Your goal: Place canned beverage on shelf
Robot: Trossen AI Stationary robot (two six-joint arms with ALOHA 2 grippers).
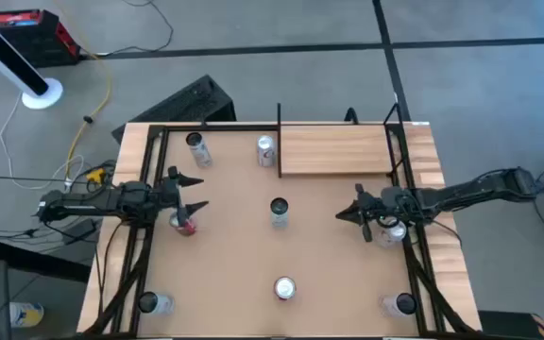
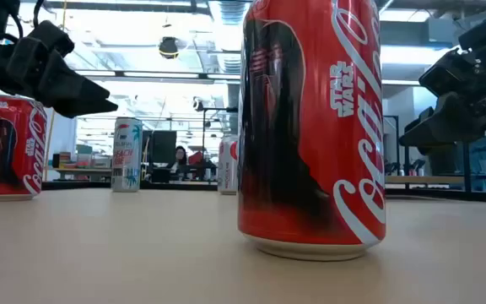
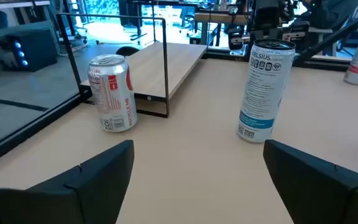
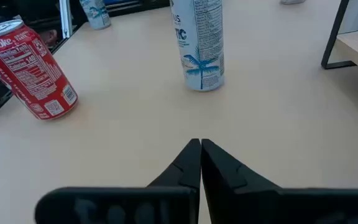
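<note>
The pale wood shelf [image 1: 333, 151] [image 3: 166, 62] stands at the table's far right. Several cans stand upright on the tabletop. A red-and-white can [image 1: 266, 151] [image 3: 112, 93] is by the shelf's left end. A tall white can [image 1: 280, 210] [image 3: 263, 90] [image 4: 201, 43] stands at the table's middle, and a red cola can [image 1: 185, 224] [image 2: 7, 148] [image 4: 33, 68] at the left. My left gripper [image 1: 195, 193] [image 3: 197, 180] hovers open just beyond the red cola can, pointing at the tall white can, with nothing between its fingers. My right gripper [image 1: 340, 215] [image 4: 200, 149] is shut at the right, pointing toward the table's middle.
Another red cola can [image 1: 284, 288] [image 2: 310, 127] stands at the near edge's middle. More cans stand at the far left [image 1: 195, 146], in the near corners [image 1: 154, 302] [image 1: 399, 304], and beneath my right arm [image 1: 392, 231]. Black frame rails [image 1: 140, 236] run along both table sides.
</note>
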